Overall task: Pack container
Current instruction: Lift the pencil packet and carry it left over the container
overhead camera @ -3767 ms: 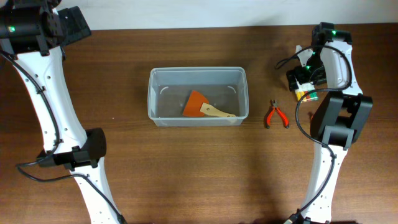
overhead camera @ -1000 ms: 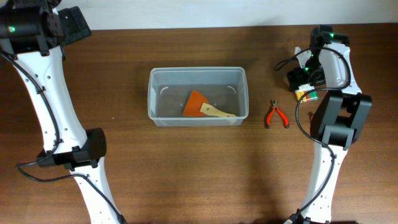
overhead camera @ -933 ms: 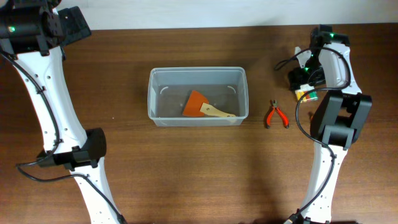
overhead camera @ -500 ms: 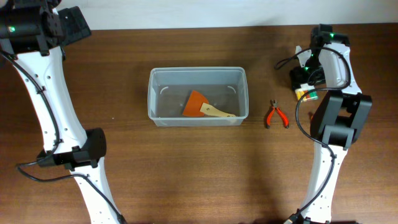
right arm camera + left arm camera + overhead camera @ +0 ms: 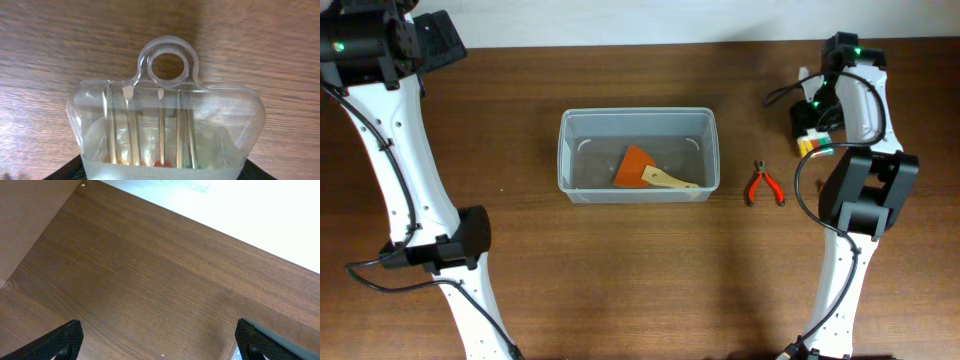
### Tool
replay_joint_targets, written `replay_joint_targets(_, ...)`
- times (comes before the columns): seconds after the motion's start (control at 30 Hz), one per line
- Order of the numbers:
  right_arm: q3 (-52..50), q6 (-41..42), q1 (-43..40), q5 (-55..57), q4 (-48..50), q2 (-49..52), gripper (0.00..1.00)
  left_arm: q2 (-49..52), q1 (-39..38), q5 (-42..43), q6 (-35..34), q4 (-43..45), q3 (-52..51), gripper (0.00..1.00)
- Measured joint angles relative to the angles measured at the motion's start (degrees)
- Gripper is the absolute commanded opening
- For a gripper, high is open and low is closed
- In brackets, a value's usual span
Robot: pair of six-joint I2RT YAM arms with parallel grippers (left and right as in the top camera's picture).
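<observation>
The container (image 5: 563, 150), a clear rectangular tub, stands mid-table with an orange scraper with a wooden handle (image 5: 645, 172) lying inside. At the far right my right gripper (image 5: 810, 128) is down over a clear plastic pack of small tools (image 5: 811, 148). In the right wrist view that pack (image 5: 165, 125), hang hole pointing away, fills the space between my right gripper (image 5: 160, 176) fingers, which press on its two sides. My left gripper (image 5: 160, 347) is open over bare wood, nothing between its fingertips (image 5: 62, 340).
Red-handled pliers (image 5: 763, 184) lie on the table between the container and the right arm. The table's back edge and a white wall (image 5: 260, 210) show in the left wrist view. The left arm (image 5: 395, 150) stands along the left side.
My right gripper's jaws have come in onto the clear pack, and gripper and pack have shifted slightly toward the back edge. The left arm, container and pliers have not moved.
</observation>
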Motion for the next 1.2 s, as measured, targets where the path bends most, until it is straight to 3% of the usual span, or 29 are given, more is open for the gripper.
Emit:
replay_joint_targets(0.47,23.02,0.42,0.87,-5.42,-11.08,0.42,0.64,0.0,0.0,0.0,0.0,0.0,0.0,0.99)
replay_joint_targets(0.7,34.49,0.44,7.56,-7.23,-17.81,0.39,0.64,0.0,0.0,0.0,0.0,0.0,0.0,0.99)
replay_joint_targets(1.2,37.57,-1.62,25.31,-8.74,-21.9,-2.69,0.64,0.0,0.0,0.0,0.0,0.0,0.0,0.99)
